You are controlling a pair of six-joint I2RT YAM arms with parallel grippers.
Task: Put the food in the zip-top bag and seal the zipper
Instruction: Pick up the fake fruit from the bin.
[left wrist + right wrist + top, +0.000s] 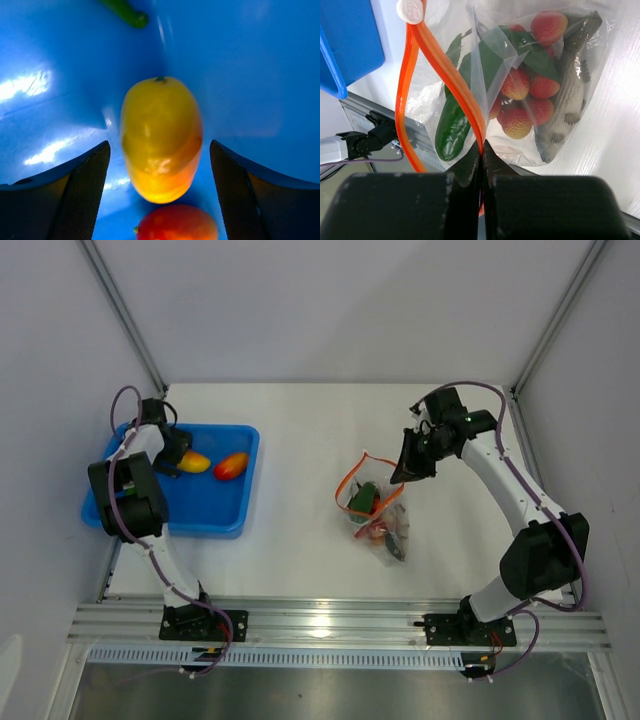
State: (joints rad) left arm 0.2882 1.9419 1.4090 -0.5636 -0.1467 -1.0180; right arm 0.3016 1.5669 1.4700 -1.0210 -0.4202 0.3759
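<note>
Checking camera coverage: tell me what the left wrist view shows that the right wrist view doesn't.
Only left wrist: the open left gripper straddling a yellow mango, a red-orange mango beside it, and a green pepper tip beyond. Only right wrist: the right gripper shut on the zipper of the zip-top bag, which holds red pieces and a bagged cucumber. Both: the blue tray.

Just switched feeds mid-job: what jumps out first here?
A yellow mango in the blue tray, at left, lies between the jaws of the open left gripper. At centre-right, the right gripper pinches the orange zipper of the bag, already holding food.
</note>
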